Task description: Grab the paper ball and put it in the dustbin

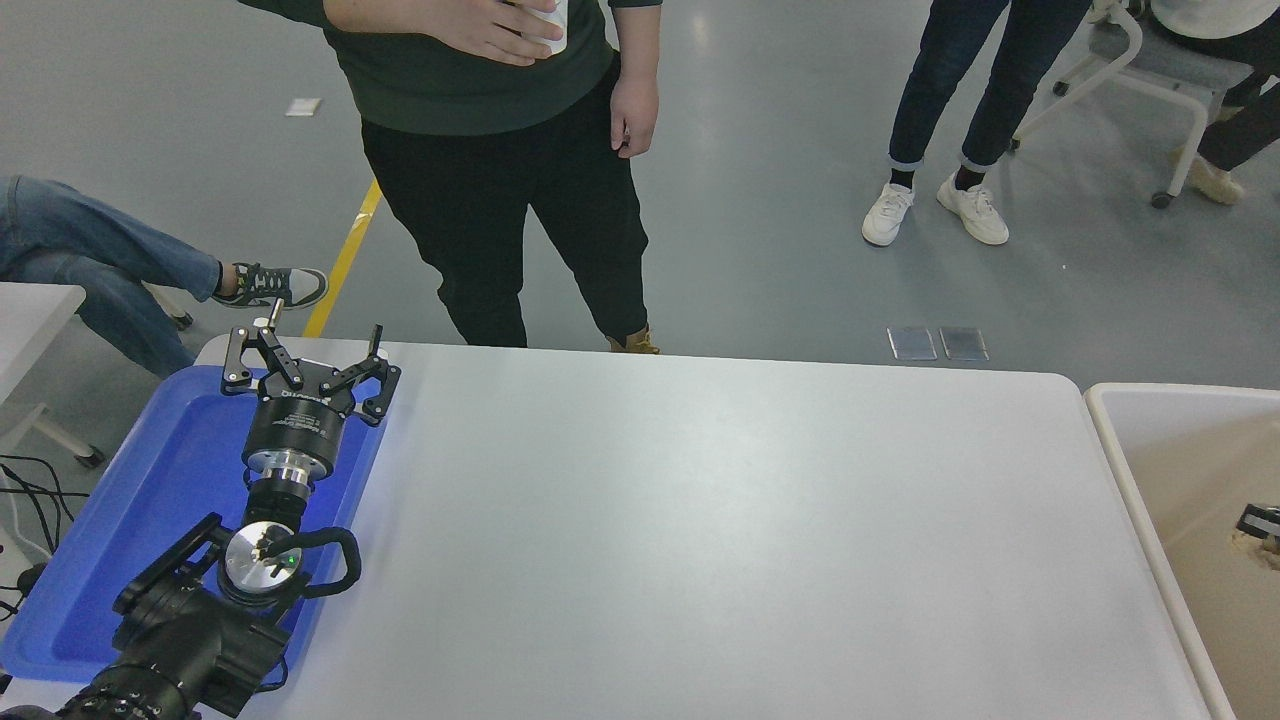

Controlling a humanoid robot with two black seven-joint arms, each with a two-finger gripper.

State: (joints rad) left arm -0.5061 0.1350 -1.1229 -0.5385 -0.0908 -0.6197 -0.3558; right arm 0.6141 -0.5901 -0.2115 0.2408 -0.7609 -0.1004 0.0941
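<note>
A: So, where is the paper ball (1262, 545) sitting right now?

B: At about three o'clock, right on the picture's edge. Only a tan, wrinkly sliver is showing, over the beige inside of the dustbin (1120, 470), with the tip of the right gripper (1262, 524) lying just above it. The two are looking as if they are touching, but so little is in view that I cannot tell whether that claw is clenched or released.

A: And the dustbin itself?

B: It is standing just beside the white table (720, 520) at three o'clock, its thick off-white rim running along the table's right end.

A: What is the left gripper (306, 362) doing?

B: It is resting at nine o'clock over the far corner of the blue tray (130, 520), fingers spread apart and gripping nothing, with its arm coming in from seven o'clock.

A: Anyone around?

B: A person in a dark green top (480, 80) is standing at the table's far side near eleven o'clock, one hand (634, 112) hanging at the side, the other pressing something white to the chest. Another pair of legs with white sneakers (935, 210) is standing at one o'clock, well apart from the table.
</note>
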